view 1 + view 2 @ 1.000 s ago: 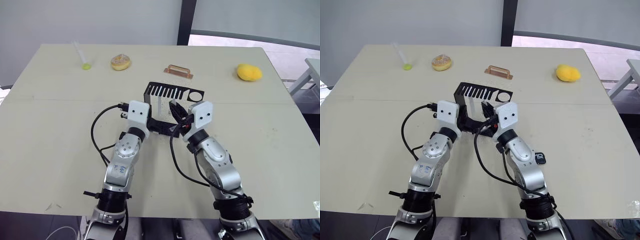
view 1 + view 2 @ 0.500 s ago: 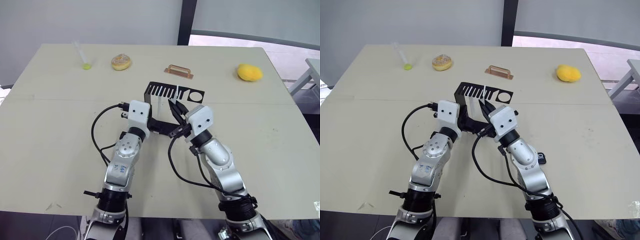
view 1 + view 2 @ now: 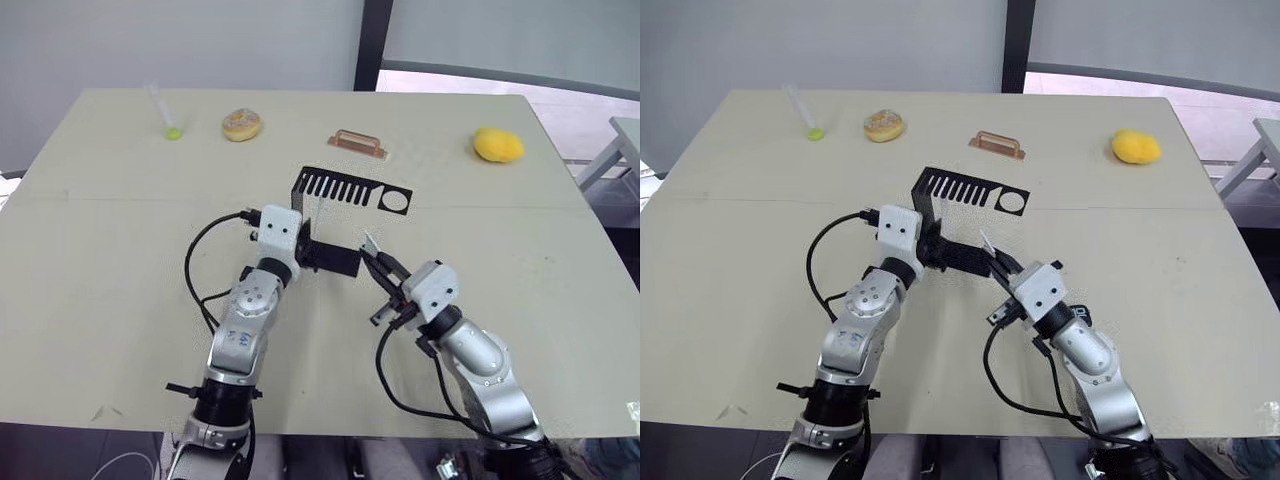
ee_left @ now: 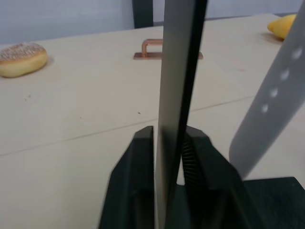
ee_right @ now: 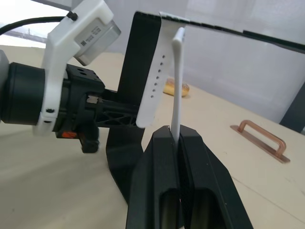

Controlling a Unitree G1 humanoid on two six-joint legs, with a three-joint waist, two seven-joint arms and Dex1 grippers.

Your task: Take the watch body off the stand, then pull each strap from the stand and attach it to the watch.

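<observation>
Copper handle (image 3: 357, 142) and lemon (image 3: 498, 145) lie behind your stand (image 3: 340, 190); left gripper (image 4: 169, 138) opens around its upright, right gripper (image 5: 175, 133) pinches a strap (image 5: 176, 81).

The left gripper (image 4: 167, 143) hides the bottom of the stand's (image 4: 177, 71) upright plate, and that plate runs off the frame's top edge. The holed strap (image 4: 274, 95) gets cut off by the edge too. The watch body (image 3: 1081, 316) is mostly tucked behind the right arm — no digits readable.
</observation>
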